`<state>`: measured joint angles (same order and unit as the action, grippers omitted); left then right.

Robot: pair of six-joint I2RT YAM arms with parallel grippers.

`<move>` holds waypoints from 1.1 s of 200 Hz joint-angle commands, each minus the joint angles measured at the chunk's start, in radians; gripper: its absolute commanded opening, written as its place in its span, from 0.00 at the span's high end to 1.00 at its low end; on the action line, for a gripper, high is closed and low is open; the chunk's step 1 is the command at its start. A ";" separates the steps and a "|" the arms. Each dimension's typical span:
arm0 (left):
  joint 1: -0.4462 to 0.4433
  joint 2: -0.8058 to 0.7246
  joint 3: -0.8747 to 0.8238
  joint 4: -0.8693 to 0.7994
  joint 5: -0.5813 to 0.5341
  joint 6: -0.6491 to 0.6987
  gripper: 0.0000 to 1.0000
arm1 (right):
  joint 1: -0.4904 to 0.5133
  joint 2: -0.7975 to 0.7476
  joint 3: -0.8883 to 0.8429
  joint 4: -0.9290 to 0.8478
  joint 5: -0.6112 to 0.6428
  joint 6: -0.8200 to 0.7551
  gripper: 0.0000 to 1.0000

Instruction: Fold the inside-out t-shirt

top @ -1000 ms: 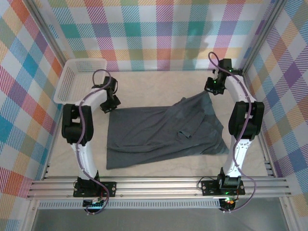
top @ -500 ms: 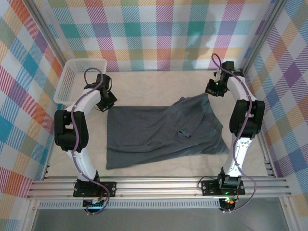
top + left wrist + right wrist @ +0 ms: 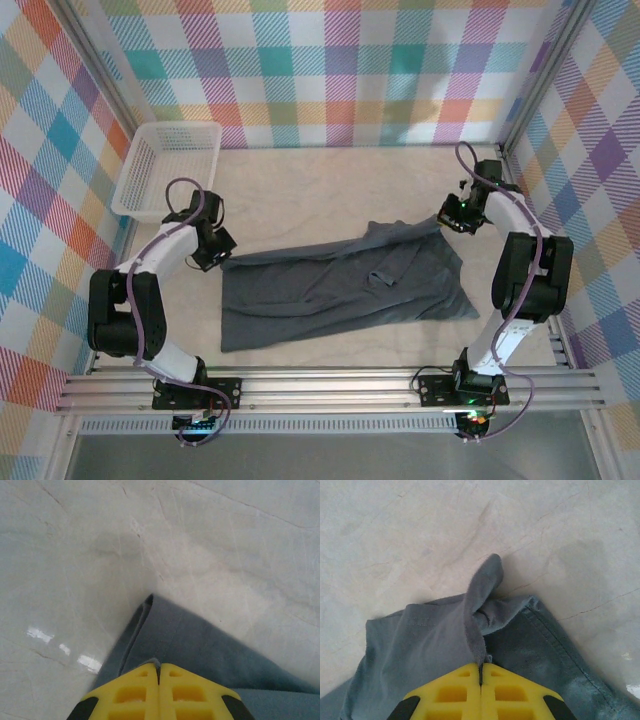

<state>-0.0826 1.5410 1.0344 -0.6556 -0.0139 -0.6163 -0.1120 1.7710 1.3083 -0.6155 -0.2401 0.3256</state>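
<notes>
**A:** Where is the inside-out t-shirt (image 3: 340,290) now?

**B:** It lies across the middle of the table (image 3: 320,180), well clear of the white lattice basket (image 3: 170,165) in the far-left corner. Its near hem lies flat. The left gripper (image 3: 220,257) is clamped on the far-left corner, and the right gripper (image 3: 446,219) on the far-right corner. On both wrist cameras the yellow fingers are pressed together with grey cloth pinched between them.

**A:** What has changed in the last second?

**B:** Both arms have drawn their corners toward the near side, the left one further than the right. The far edge sat further from the bases a second ago. It has now come nearer, so the shirt looks shallower from far to near.

**A:** What does that mean for the fold?

**B:** I'd say the first fold is just starting, with the far edge being carried over toward the near hem. The right half is rumpled, with a bunched ridge near the right gripper. That may end up creased unless the cloth is kept taut between the two grips.
</notes>
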 commanded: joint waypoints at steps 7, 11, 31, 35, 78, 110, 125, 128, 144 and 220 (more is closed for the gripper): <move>0.017 -0.122 -0.007 -0.009 -0.013 0.007 1.00 | -0.011 -0.151 -0.057 0.022 0.066 0.045 0.95; 0.017 -0.134 -0.018 -0.008 -0.007 0.007 1.00 | -0.012 -0.165 -0.074 0.028 0.075 0.051 0.95; 0.016 -0.195 -0.118 0.027 0.025 0.024 1.00 | -0.015 -0.218 -0.198 0.066 0.110 0.079 0.95; 0.017 -0.207 -0.142 0.036 0.031 0.026 1.00 | -0.016 -0.224 -0.228 0.075 0.114 0.085 0.94; 0.015 -0.334 -0.468 0.187 0.083 0.021 0.90 | -0.017 -0.236 -0.480 0.167 0.107 0.151 0.73; 0.015 -0.382 -0.415 0.171 0.068 0.042 0.55 | -0.017 -0.289 -0.380 0.072 0.100 0.123 0.65; 0.014 -0.395 -0.363 0.152 0.051 0.062 0.53 | -0.016 -0.349 -0.354 0.087 0.113 0.144 0.58; 0.015 -0.397 -0.357 0.150 0.052 0.065 0.53 | -0.015 -0.358 -0.354 0.100 0.109 0.146 0.57; 0.015 -0.408 -0.327 0.165 0.082 0.077 0.51 | -0.002 -0.350 -0.343 0.156 0.098 0.140 0.49; 0.010 -0.420 -0.313 0.182 0.145 0.077 0.44 | 0.035 -0.010 -0.109 0.119 0.001 0.118 0.56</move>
<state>-0.0814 1.1297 0.7101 -0.4644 0.1162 -0.5564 -0.1059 1.7016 1.1381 -0.4614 -0.1795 0.4469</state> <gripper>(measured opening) 0.555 0.477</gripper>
